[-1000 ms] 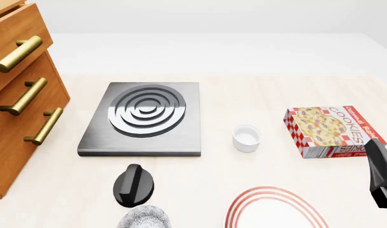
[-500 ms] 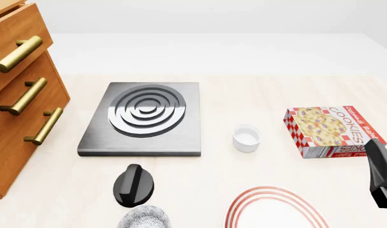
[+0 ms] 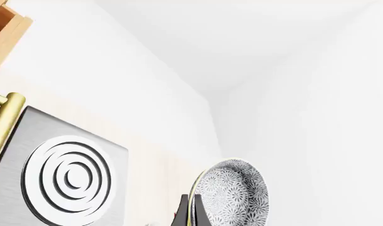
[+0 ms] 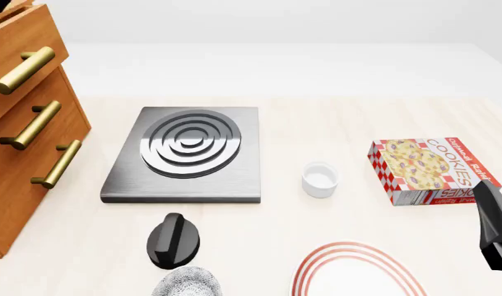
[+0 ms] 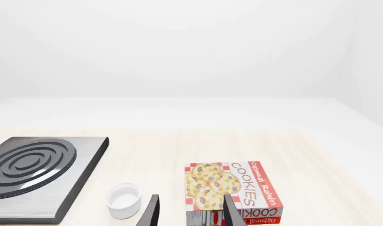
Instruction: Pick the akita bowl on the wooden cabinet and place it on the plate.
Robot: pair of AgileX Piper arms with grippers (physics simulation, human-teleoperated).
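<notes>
The akita bowl (image 3: 232, 195), white with a fine dark net pattern, stands on edge in the left wrist view, with my left gripper (image 3: 190, 213) shut on its rim. In the front view another bowl (image 4: 187, 285) shows at the bottom edge, just below the stove's black knob (image 4: 175, 240). The plate (image 4: 358, 272), white with red rings, lies at the bottom edge, to the right of that bowl. The wooden cabinet (image 4: 29, 123) with brass handles fills the left side. My right gripper (image 5: 191, 214) is open and empty, near the right edge of the table (image 4: 496, 231).
A grey ringed stove slab (image 4: 187, 154) lies in the middle of the table. A small plain white cup (image 4: 319, 179) stands to its right, and a red cookies box (image 4: 428, 169) lies beyond that, just ahead of my right gripper.
</notes>
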